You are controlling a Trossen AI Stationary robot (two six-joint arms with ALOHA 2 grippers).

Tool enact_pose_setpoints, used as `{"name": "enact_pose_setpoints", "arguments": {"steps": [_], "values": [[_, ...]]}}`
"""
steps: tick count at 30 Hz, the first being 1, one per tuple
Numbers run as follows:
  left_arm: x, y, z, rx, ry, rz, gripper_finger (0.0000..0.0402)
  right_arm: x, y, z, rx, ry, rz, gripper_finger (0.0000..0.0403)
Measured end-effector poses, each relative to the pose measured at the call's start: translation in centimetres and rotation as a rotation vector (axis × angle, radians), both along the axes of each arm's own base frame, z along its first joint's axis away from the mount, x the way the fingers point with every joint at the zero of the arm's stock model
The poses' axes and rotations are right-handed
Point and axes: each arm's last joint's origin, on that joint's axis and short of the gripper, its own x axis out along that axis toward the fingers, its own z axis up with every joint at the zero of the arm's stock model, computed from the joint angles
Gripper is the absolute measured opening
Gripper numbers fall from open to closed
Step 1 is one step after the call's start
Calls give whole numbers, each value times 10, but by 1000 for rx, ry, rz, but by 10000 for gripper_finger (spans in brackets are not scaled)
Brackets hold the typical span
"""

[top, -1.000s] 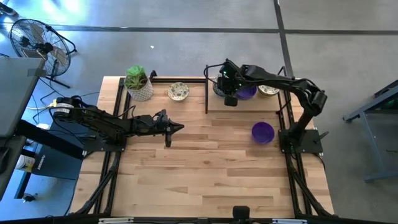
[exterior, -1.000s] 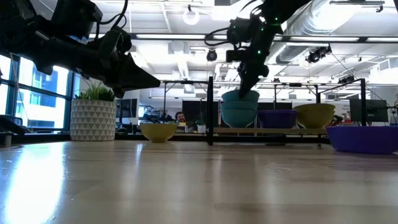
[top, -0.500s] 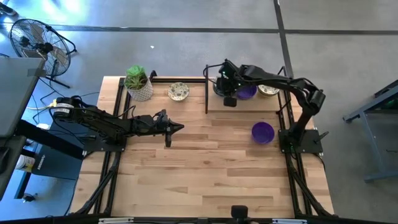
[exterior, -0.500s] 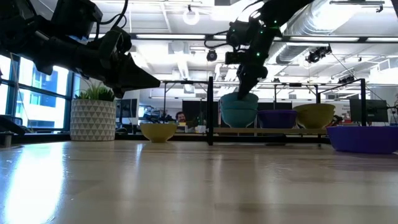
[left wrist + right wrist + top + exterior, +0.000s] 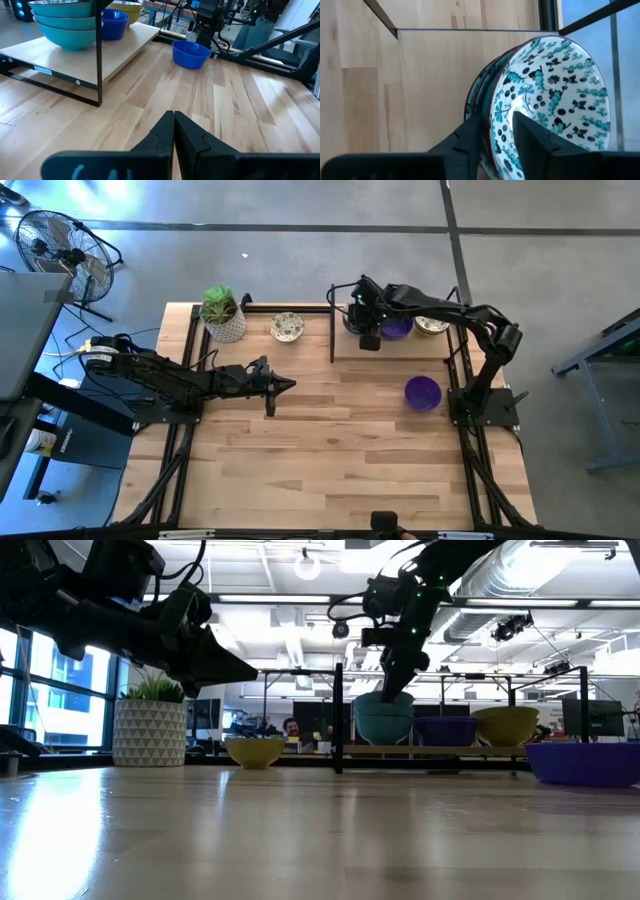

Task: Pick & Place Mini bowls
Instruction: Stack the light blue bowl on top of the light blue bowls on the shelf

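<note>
A stack of cream-white bowls with a greenish floral pattern (image 5: 540, 80) stands on the raised wooden platform (image 5: 400, 348) at the table's far right; it also shows in the low view (image 5: 385, 722). My right gripper (image 5: 497, 120) points down on the stack's top bowl and is partly open at its rim. A purple bowl (image 5: 398, 328) and a cream bowl (image 5: 432, 325) stand beside the stack. Another purple bowl (image 5: 422, 392) and a floral bowl (image 5: 287, 328) rest on the table. My left gripper (image 5: 275, 385) is shut and empty, above the table's middle left. My right gripper is letting go of the top floral bowl's rim (image 5: 495, 107), one finger (image 5: 532, 132) inside the bowl and one (image 5: 472, 135) outside. The fingers come from above, pointing down. The bowl sits nested in the stack on the platform.
A white pot with a green plant (image 5: 224, 315) stands at the far left. A dark frame post (image 5: 338, 720) rises at the platform's left edge. Bare wood lies across the table's near half.
My right gripper has gone down a little with the top floral bowl, which has settled lower into the stack on the platform.
</note>
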Motion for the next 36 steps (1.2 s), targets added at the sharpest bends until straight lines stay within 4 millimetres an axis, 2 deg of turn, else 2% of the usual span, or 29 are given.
{"name": "enact_pose_setpoints", "arguments": {"steps": [10,21,25,32,34,36], "values": [[0,0,0,0,5,0,5,-4,3,9,20,-36,-5,132],[0,0,0,0,4,0,5,-15,11,30,11,-86,-34,167],[0,0,0,0,4,0,5,-17,9,24,73,-62,-46,136],[0,0,0,0,4,-1,5,-15,9,24,128,-103,-15,17],[0,0,0,0,4,-1,5,-15,9,23,126,-102,-13,7],[0,0,0,0,4,0,5,-14,8,23,123,-104,-16,15]]}}
